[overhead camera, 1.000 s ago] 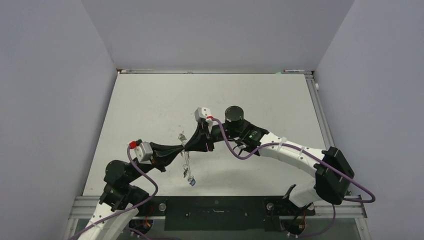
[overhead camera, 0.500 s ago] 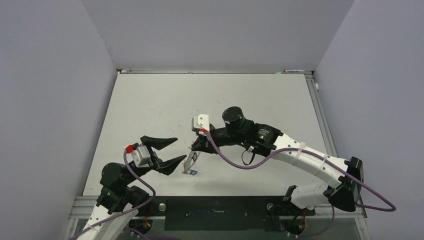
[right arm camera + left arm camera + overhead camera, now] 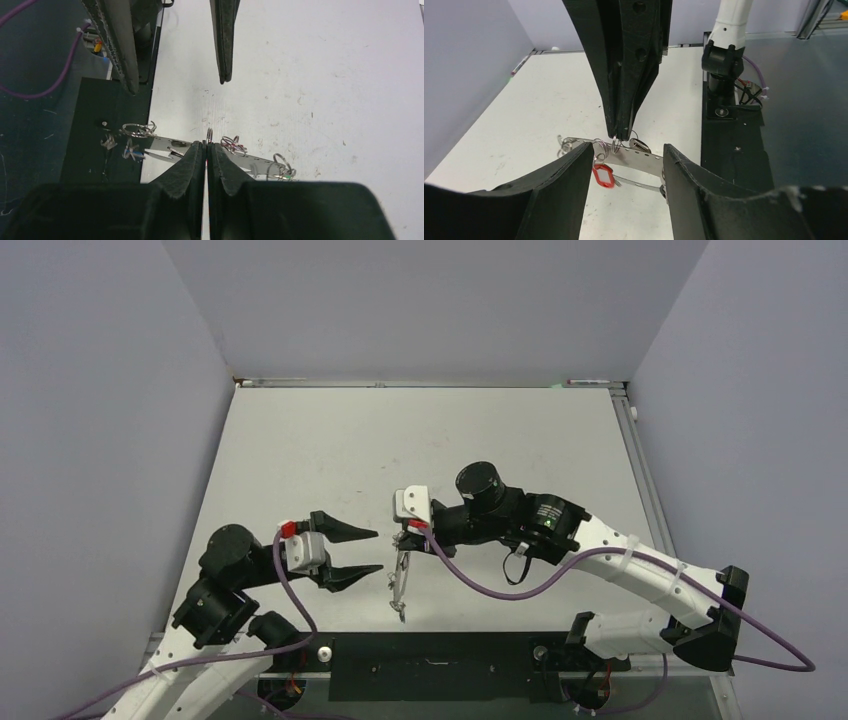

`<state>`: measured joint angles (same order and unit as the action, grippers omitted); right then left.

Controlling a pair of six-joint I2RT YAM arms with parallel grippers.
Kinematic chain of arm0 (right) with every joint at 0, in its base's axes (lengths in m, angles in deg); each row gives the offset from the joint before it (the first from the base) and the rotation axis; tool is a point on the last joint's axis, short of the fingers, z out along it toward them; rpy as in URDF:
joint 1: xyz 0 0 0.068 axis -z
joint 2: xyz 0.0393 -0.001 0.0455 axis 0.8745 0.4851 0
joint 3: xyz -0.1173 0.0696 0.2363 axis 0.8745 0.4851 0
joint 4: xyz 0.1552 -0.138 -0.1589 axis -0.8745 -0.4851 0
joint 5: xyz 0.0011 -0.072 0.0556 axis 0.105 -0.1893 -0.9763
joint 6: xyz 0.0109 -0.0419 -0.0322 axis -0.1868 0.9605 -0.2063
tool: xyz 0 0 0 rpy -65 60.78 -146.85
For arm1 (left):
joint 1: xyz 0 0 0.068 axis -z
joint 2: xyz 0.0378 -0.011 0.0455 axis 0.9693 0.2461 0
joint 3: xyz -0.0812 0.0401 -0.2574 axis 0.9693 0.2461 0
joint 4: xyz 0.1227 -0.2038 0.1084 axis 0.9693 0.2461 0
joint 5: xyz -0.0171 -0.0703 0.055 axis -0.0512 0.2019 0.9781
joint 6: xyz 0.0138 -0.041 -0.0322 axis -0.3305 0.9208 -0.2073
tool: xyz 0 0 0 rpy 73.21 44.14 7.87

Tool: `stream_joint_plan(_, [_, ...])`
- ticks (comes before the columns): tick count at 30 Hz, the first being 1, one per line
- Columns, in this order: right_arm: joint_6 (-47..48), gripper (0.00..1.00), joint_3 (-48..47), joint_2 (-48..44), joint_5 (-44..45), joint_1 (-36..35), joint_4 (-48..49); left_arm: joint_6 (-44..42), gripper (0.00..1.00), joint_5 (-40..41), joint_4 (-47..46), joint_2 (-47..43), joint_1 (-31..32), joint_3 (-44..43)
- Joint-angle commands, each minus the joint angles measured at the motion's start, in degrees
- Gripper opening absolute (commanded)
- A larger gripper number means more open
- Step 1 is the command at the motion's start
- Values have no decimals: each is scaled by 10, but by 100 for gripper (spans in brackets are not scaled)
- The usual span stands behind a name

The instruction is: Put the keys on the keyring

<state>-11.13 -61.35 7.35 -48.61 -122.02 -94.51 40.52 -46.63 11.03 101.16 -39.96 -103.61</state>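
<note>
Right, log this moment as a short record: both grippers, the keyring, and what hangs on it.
left gripper: open, left of the keyring, apart from it
right gripper: shut on the thin grey metal keyring
keyring position: hangs below the right fingertips, over the white table; contact with it cannot be told
on the keyring: small red plastic tag, small silver split rings
keys: too small to count
</note>
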Motion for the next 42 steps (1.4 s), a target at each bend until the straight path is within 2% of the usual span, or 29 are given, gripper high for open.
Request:
stream_joint_plan(1, [14,5,-22,-40,-13,-12,15,-71,49,-14,86,43,22,-63])
stream_joint_plan(11, [12,5,-8,-68,-47,-23,31,-17,34,-19,16,95,24,-60])
stream_joint_plan(16, [13,5,-13,-61,-46,-23,28,-10,28,-35,12,96,30,-56])
stream_joint_plan(29, [14,5,-14,-47,-48,-25,28,12,28,-46,-30,91,35,-23])
stream_joint_plan(42, [17,5,-18,-33,-44,-26,19,16,21,-55,-31,103,38,-24])
